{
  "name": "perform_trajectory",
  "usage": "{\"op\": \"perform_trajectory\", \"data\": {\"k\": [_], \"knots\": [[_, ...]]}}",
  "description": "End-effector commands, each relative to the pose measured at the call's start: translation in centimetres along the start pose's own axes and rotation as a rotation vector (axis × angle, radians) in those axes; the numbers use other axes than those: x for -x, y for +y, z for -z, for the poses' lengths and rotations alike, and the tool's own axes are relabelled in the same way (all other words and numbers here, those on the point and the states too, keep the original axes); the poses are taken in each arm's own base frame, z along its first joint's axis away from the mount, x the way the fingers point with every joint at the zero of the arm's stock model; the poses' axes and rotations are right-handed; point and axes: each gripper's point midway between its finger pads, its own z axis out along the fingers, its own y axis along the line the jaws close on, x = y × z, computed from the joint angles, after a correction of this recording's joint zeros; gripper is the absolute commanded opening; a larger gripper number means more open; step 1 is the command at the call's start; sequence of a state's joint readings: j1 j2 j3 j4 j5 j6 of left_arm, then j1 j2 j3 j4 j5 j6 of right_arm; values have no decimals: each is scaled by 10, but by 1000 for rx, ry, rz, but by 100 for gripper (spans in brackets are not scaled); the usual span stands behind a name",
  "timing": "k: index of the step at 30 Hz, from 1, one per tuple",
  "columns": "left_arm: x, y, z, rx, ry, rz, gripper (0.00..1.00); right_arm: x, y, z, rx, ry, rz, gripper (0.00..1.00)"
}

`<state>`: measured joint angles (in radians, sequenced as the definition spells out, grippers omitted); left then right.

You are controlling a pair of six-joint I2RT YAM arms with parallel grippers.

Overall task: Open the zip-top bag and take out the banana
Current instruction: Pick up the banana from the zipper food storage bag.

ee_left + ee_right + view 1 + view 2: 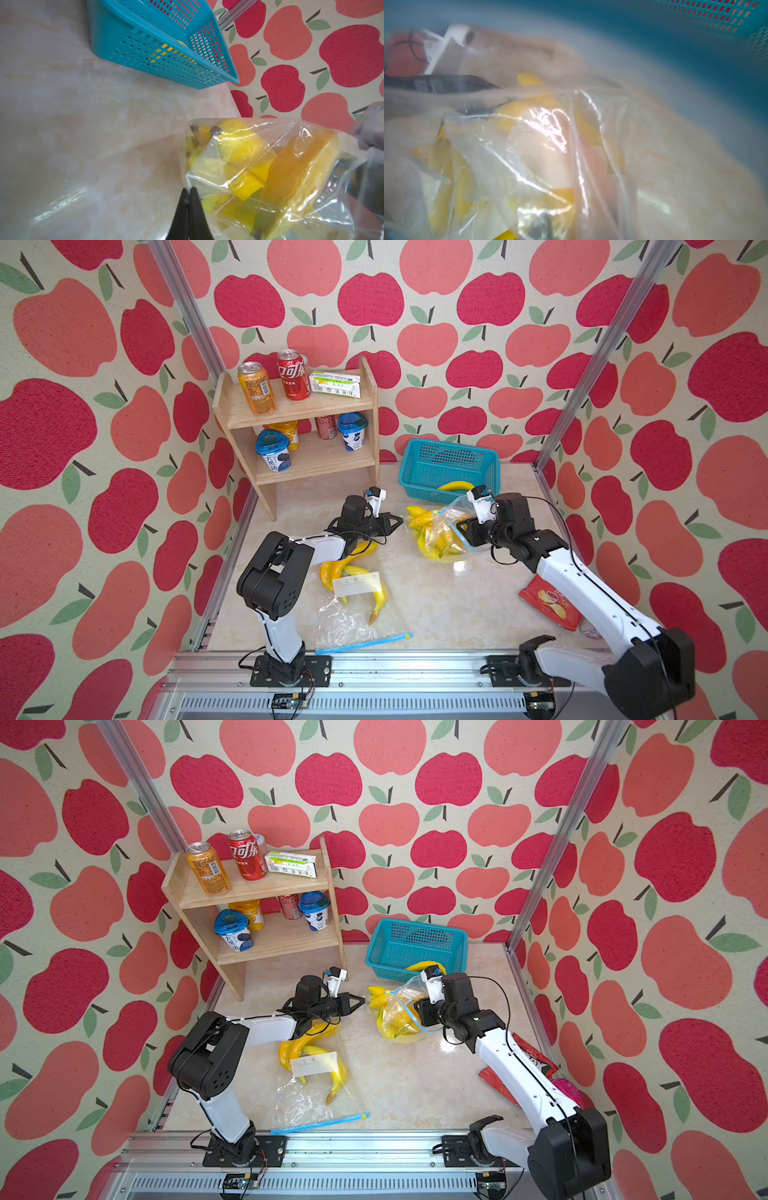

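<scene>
A clear zip-top bag point(436, 535) point(395, 1020) full of yellow bananas point(417, 517) lies mid-table, its blue zip rim looped toward the right arm. My left gripper point(400, 521) point(189, 190) is shut, its black tips pinching the bag's point(270, 166) film at the corner far from the zip. On the zip side, my right gripper point(462, 529) point(418, 1006) sits in the bag's mouth. Crinkled film point(529, 145) covers the right wrist view, with yellow fruit behind it. How its jaws stand is hidden.
Behind the bag stands a blue basket point(453, 446) point(145, 62) with one banana point(456, 486) in it. Another clear bag point(357, 614) with bananas lies under the left arm at the front. A red chip packet point(548, 605) lies under the right arm. A wooden shelf point(299, 406) with cans stands back left.
</scene>
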<state>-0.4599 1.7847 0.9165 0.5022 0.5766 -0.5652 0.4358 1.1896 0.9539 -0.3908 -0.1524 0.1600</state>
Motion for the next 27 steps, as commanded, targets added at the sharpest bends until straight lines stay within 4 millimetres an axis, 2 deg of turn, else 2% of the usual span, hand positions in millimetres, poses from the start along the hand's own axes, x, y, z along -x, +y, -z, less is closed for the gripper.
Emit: {"op": "perform_trajectory", "data": {"k": [1, 4, 10, 12, 16, 18, 21, 24, 27], "knots": [[17, 62, 16, 378, -64, -90, 0, 22, 22, 28, 89, -31, -15, 15], [20, 73, 19, 468, -85, -118, 0, 30, 31, 43, 121, -48, -16, 16], [18, 110, 31, 680, -110, -106, 0, 39, 49, 81, 168, -6, -44, 15], [17, 118, 33, 723, -115, -94, 0, 36, 55, 85, 191, 14, -54, 15], [14, 128, 35, 790, -122, -76, 0, 21, 61, 78, 222, 39, -57, 16], [16, 130, 38, 811, -130, -72, 0, 21, 56, 85, 180, 19, -55, 15], [17, 120, 35, 753, -145, -69, 0, 30, 48, 96, 121, -33, -32, 15], [13, 113, 29, 693, -126, -60, 0, 33, 38, 93, 60, -24, -30, 14], [7, 109, 26, 649, -112, -22, 0, 47, 14, 89, -73, -95, -26, 12]]}}
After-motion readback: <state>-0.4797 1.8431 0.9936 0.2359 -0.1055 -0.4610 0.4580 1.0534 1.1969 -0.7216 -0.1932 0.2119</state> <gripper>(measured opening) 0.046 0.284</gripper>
